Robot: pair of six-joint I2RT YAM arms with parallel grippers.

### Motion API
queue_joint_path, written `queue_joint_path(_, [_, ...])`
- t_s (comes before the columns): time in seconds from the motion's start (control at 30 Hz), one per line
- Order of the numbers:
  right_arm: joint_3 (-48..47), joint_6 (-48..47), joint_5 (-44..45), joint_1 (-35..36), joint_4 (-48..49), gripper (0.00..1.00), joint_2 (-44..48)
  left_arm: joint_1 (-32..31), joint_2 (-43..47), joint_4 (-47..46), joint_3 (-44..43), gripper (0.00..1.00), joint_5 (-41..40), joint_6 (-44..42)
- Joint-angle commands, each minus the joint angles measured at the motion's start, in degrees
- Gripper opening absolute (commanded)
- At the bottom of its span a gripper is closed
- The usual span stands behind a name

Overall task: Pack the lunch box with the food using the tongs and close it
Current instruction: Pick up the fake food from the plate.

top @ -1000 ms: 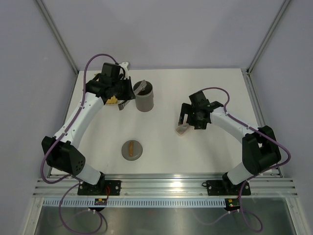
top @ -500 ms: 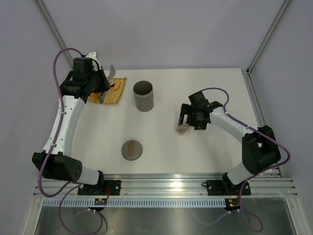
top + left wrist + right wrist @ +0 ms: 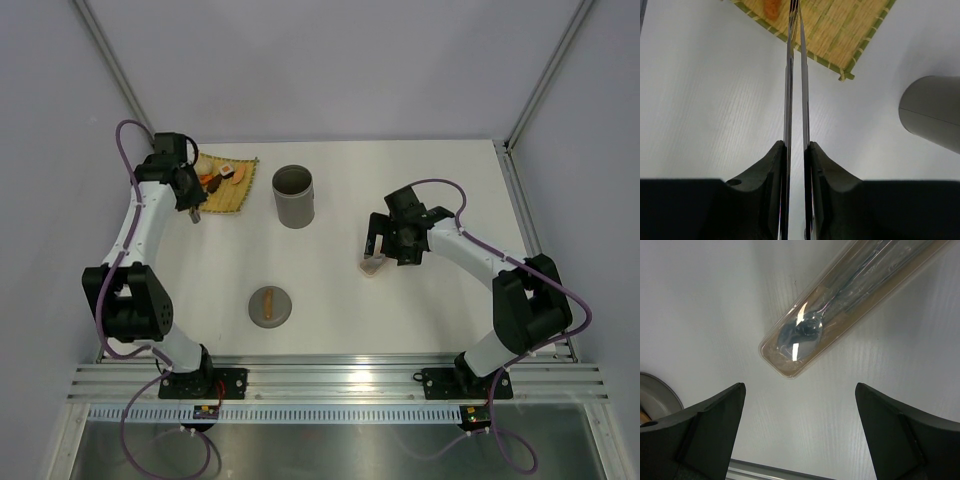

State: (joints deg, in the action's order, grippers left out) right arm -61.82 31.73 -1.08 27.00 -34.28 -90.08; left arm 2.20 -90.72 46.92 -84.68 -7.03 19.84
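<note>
The grey lunch box (image 3: 294,196) stands upright and uncovered at the table's back middle, and shows at the right edge of the left wrist view (image 3: 935,112). The food (image 3: 215,178), small orange, red and white pieces, lies on a yellow woven mat (image 3: 236,195). My left gripper (image 3: 192,200) (image 3: 796,145) is shut on the silver tongs (image 3: 789,90). The tongs' two arms stand slightly apart and reach over the mat (image 3: 840,30) beside an orange piece (image 3: 772,7). My right gripper (image 3: 375,240) (image 3: 799,385) hangs open over bare table, holding nothing.
A round grey lid with a brown handle (image 3: 270,305) lies at the front middle; its rim shows in the right wrist view (image 3: 657,395). A pale oblong cutlery case (image 3: 372,264) (image 3: 840,305) lies just beyond the right fingers. Metal frame posts stand at the back corners.
My left arm has swung from over the lunch box leftward to the mat, carrying the tongs, and the tongs' arms have spread a little. The right arm has not moved.
</note>
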Motion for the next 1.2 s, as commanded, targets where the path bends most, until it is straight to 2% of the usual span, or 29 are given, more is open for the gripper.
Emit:
queue_joint_path(0.0, [-1.9,-1.23,0.47,0.59,0.62,0.99,-0.36,0.79,-1.12,-2.01,-1.71,0.28,-5.71,-0.5])
queue_joint_path(0.03, [-1.55,-1.23,0.29,0.59,0.88,0.99,-0.44,0.7,-1.39,-2.18,-1.71,0.29,-5.8,-1.2])
queue_joint_path(0.07, [-1.55,-1.23,0.12,0.68,1.06,0.99,-0.53,0.79,-1.74,-2.35,-1.62,0.37,-6.07,-1.46])
queue_joint_path(0.1, [-1.55,-1.23,-0.06,0.59,1.15,0.99,-0.71,0.79,-1.92,-2.79,-1.45,0.4,-6.16,-1.64])
queue_joint_path(0.2, [-1.98,-1.32,-0.32,0.59,1.24,0.99,-1.15,0.79,-3.14,-3.14,-1.54,0.45,-5.81,-2.52])
queue_joint_path(0.83, [-2.86,-1.58,0.03,0.59,0.53,1.0,-0.8,1.76,-10.0,-4.99,-2.77,0.48,-6.77,-2.61])
queue_joint_path(1.17, [-3.04,-0.87,-0.32,0.68,0.27,1.0,-1.06,3.16,-14.31,-5.34,-6.28,0.49,-3.0,-3.49])
